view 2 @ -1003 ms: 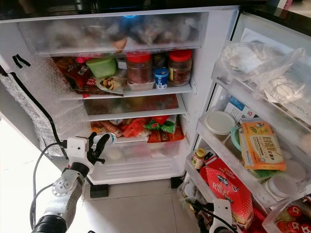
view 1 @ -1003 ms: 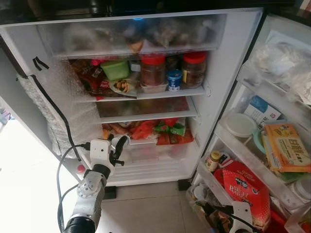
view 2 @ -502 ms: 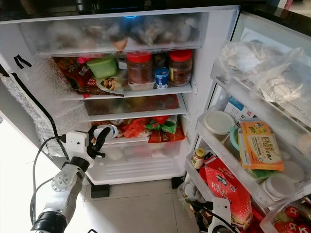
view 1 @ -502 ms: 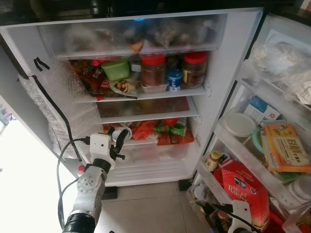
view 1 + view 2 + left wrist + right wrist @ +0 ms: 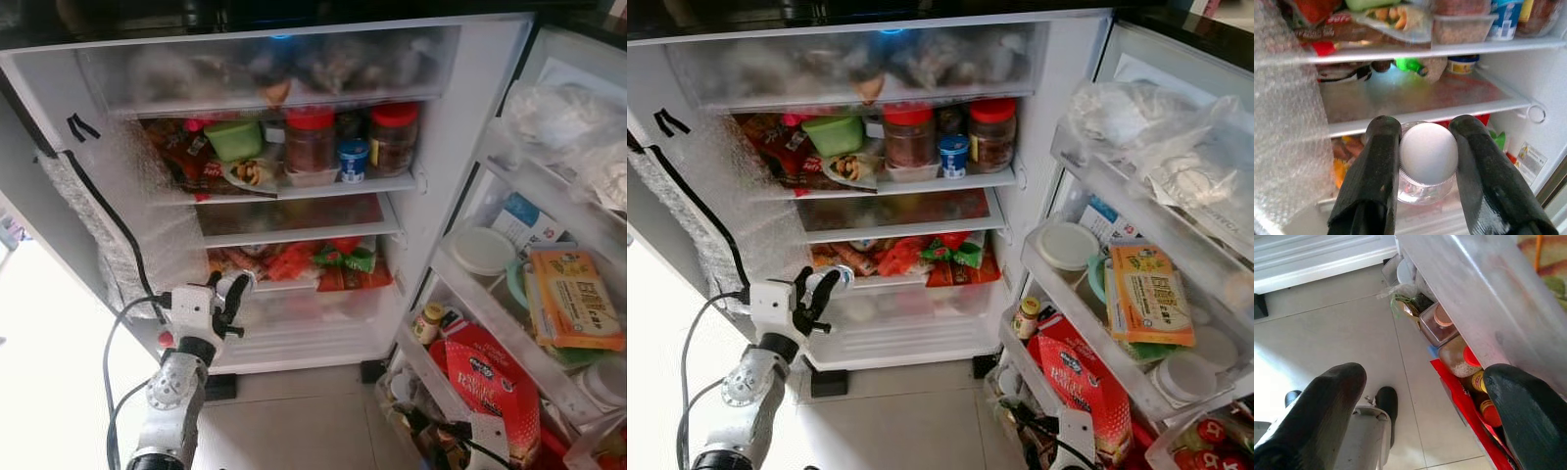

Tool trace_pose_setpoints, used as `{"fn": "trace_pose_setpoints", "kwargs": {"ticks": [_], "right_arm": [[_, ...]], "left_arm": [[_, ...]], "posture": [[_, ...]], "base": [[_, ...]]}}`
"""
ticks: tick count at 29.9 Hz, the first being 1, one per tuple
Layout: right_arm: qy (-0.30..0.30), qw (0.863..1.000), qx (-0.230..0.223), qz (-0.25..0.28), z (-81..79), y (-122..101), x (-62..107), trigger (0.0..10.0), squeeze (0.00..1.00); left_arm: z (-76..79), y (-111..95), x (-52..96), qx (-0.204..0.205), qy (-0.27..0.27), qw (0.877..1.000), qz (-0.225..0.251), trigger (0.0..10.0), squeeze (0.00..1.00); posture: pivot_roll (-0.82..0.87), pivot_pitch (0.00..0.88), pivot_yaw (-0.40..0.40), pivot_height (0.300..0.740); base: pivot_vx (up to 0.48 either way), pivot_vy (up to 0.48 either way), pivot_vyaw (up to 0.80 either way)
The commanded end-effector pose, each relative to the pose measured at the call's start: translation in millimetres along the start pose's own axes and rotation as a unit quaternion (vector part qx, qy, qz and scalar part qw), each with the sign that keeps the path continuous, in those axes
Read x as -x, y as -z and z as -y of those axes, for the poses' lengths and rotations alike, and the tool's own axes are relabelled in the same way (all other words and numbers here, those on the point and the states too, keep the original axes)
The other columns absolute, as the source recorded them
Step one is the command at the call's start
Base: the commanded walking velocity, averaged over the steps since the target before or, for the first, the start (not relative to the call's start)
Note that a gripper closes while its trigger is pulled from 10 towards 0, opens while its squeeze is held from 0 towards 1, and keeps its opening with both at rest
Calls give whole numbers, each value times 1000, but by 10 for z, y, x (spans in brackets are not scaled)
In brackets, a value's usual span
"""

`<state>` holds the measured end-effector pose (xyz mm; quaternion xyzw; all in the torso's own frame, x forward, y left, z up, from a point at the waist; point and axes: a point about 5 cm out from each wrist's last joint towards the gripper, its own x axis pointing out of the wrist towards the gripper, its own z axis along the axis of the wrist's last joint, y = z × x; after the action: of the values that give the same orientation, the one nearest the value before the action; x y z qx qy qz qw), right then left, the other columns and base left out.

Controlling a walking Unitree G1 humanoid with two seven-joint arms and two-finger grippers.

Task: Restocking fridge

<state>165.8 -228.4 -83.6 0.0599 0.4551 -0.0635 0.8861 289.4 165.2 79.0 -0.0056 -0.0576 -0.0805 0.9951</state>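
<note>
Since half a second ago the left claw (image 5: pixel 233 294) has hardly moved, and now sits just before the clear drawer (image 5: pixel 313 304) at the bottom left of the fridge (image 5: pixel 460 117). Its two black fingers (image 5: pixel 1376 171) are closed on a small clear bottle (image 5: pixel 1427 169) with a white ribbed cap, one finger pressed to each side of the cap. Behind it, the wrist view shows a glass shelf (image 5: pixel 1420 95) with a green bottle lying at its back.

To the right and higher, the upper shelf carries a green tub (image 5: pixel 233 139), two red-lidded jars (image 5: pixel 310 140) and a small blue cup (image 5: pixel 353 161). Below the glass shelf lie red and green packets (image 5: pixel 328 262).

Further right, the open door's racks hold a white-lidded container (image 5: pixel 482 251), an orange carton (image 5: pixel 580 299), a small yellow-capped bottle (image 5: pixel 427 323) and a red bag (image 5: pixel 493 382).

At the far right, low by the door's foot, the right claw (image 5: pixel 1420 411) hangs over the tiled floor (image 5: pixel 1342 328), fingers spread wide and holding nothing.
</note>
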Motion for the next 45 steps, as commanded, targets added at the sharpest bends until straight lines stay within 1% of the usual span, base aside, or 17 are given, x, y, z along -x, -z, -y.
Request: {"fn": "trace_pose_setpoints", "kwargs": {"ticks": [1, 7, 13, 14, 16, 22, 29, 36, 42, 45], "right_arm": [[7, 1000, 2, 0, 46, 30, 16, 10000, 0], [7, 1000, 3, -3, 66, 56, 26, 10000, 0], [4, 1000, 9, -5, 61, 46, 23, 10000, 0], [2, 1000, 11, -7, 59, 55, 24, 10000, 0], [0, 1000, 13, -8, 59, 59, 25, 10000, 0], [1, 1000, 19, -9, 72, 56, 27, 10000, 0], [1, 1000, 18, -11, 79, 63, 30, 10000, 0], [0, 1000, 19, -12, 82, 66, 31, 10000, 0], [-3, 1000, 16, -10, 78, 61, 31, 10000, 0], [-4, 1000, 19, -10, 79, 56, 30, 10000, 0]], "left_arm": [[-8, -45, 4, 6, -4, 1000, 7, 10000, 0], [29, -22, 27, 8, 2, 1000, 3, 10000, 0], [4, -42, 20, 7, -3, 1000, 5, 10000, 0], [-3, -17, 50, 8, -5, 1000, 0, 10000, 0], [0, -2, 59, 8, -6, 1000, -4, 10000, 0], [-1, -17, 22, 9, -9, 1000, -2, 10000, 0], [28, -2, 37, 10, -4, 1000, -3, 10000, 0], [74, -2, 27, 13, 4, 1000, -5, 10000, 0], [85, 29, 73, 11, 6, 1000, -11, 10000, 0], [89, 23, 72, 11, 6, 1000, -10, 10000, 0]], "posture": [[7, 85, 3, 740], [9, 82, -6, 740], [10, 78, -8, 740], [-3, 54, -9, 740], [-2, 54, -10, 740], [3, 63, -15, 740], [-5, 80, -18, 740], [-1, 96, -21, 740], [0, 99, -21, 740], [0, 106, -22, 740]], "base": [[0, 0, 0], [182, 0, 0], [281, 0, 0], [281, 0, 0], [279, 0, 0], [279, 0, 0], [271, 0, 0], [0, 0, 0], [0, 0, 0], [0, 0, 0]]}}
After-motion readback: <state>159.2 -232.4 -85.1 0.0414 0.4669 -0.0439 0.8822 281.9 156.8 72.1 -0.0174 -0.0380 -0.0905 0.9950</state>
